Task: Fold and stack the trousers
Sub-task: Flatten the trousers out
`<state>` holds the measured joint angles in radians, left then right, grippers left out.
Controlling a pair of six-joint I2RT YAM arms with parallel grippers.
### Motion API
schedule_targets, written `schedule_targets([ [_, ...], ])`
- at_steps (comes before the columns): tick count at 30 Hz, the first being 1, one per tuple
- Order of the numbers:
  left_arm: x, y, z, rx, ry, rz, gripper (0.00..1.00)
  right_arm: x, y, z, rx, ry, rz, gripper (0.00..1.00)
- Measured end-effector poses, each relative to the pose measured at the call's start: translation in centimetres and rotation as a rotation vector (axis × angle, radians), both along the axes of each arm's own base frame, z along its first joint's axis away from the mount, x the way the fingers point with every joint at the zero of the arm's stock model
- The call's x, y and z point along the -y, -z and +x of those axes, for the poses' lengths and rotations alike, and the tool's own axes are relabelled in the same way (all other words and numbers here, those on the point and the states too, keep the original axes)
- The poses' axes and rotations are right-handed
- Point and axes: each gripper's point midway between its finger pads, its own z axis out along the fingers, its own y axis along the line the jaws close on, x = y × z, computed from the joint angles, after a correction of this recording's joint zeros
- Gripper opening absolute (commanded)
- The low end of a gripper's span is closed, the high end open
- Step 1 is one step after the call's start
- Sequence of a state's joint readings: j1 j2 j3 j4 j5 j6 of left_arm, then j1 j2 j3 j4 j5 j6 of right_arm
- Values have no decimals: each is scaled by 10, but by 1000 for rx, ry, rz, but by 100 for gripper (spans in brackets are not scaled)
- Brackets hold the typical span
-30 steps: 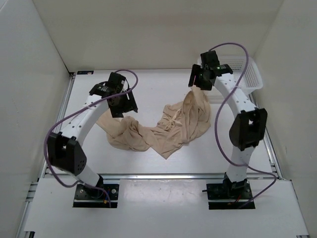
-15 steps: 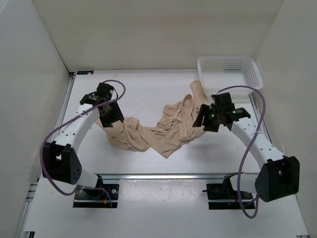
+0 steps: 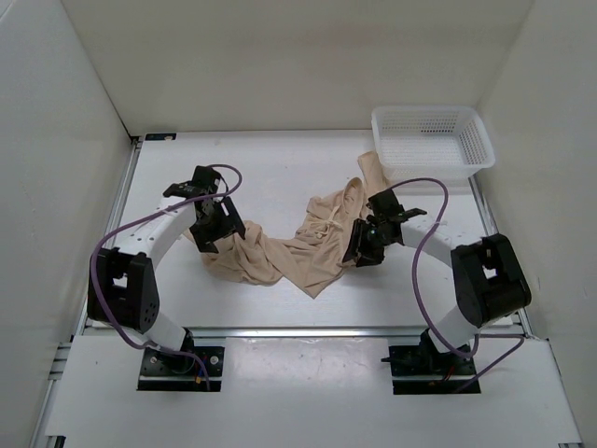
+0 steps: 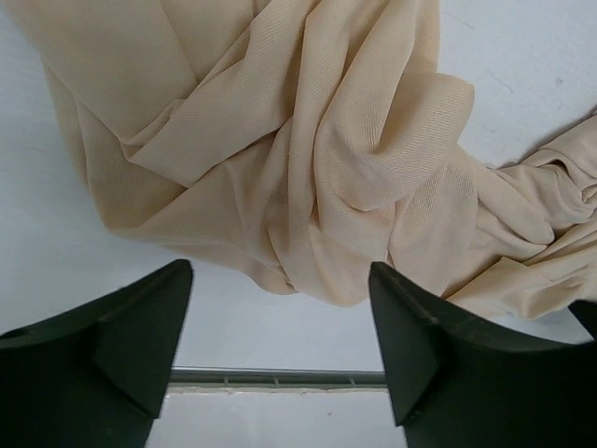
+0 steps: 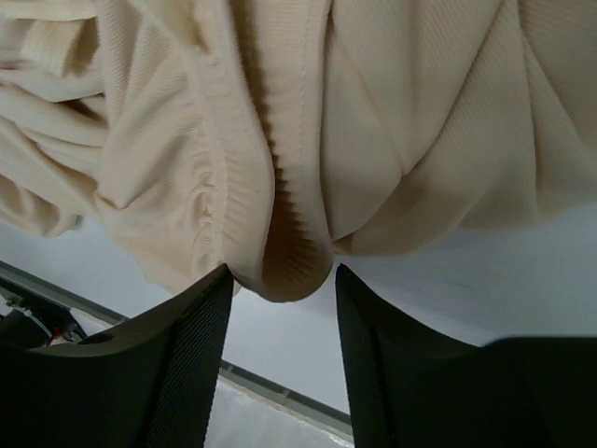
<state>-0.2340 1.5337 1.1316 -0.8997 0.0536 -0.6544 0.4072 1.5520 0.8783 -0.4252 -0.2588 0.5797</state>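
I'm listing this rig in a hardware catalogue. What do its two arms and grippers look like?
The left arm and right arm have white curved links, black joint housings and black base plates. A purple cable loops along each. The left gripper and right gripper are black, with two broad wedge-shaped fingers apiece.

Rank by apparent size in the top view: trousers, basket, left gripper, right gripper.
1. trousers: widest spread by far.
2. basket: clearly smaller.
3. left gripper and right gripper: both small and about alike, so not ranked against each other.
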Motion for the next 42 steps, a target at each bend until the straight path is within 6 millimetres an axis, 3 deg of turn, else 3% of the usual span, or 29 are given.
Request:
schedule_targets([
  [1,0,0,1,2,0,-2,94,-1,5,0,-12,0,-4,51],
  [2,1,0,1,3,1,-3,95,-1,8,0,-20,-1,-5,42],
  [4,1,1,1,3,-1,-7,95,-1,13,0,-31,-3,-11,33],
  [5,2,3,1,3,2,-10,91,-2,13,0,-30,-3,-11,20],
  [8,6,12,2,-19,9,-12,77,-3,12,0,-28,-3,-8,1],
  [9,8,18,2,-35,16,-8,65,-3,12,1,-27,-2,-7,1],
  [14,11,48,-3,-124,31,21,46,-3,1,0,1,-1,-3,1],
  [16,10,53,-3,-138,26,36,38,-2,-15,1,39,2,-4,1],
  [18,9,56,-2,-142,20,44,14,-1,-34,6,90,6,-1,1],
  [19,9,57,0,-143,15,46,10,-1,-45,10,120,8,4,1],
  [24,14,65,15,-146,27,52,10,-2,-91,32,240,21,16,1],
  [27,12,56,27,-117,21,57,10,6,-114,50,283,45,7,1],
  [29,9,39,46,-71,11,43,10,11,-134,73,324,68,11,1],
  [31,2,6,78,11,-12,25,10,17,-162,104,359,90,5,1],
  [32,-1,-18,97,63,-23,17,10,20,-181,126,403,104,8,1],
  [35,-14,-113,160,305,-53,-9,10,34,-245,178,554,154,27,1],
  [37,-25,-176,180,457,-71,-23,10,49,-277,186,623,185,32,1],
  [39,-39,-229,180,581,-88,-29,10,70,-309,184,691,232,35,1],
  [42,-57,-271,157,667,-113,-22,10,100,-334,164,747,305,9,1],
])
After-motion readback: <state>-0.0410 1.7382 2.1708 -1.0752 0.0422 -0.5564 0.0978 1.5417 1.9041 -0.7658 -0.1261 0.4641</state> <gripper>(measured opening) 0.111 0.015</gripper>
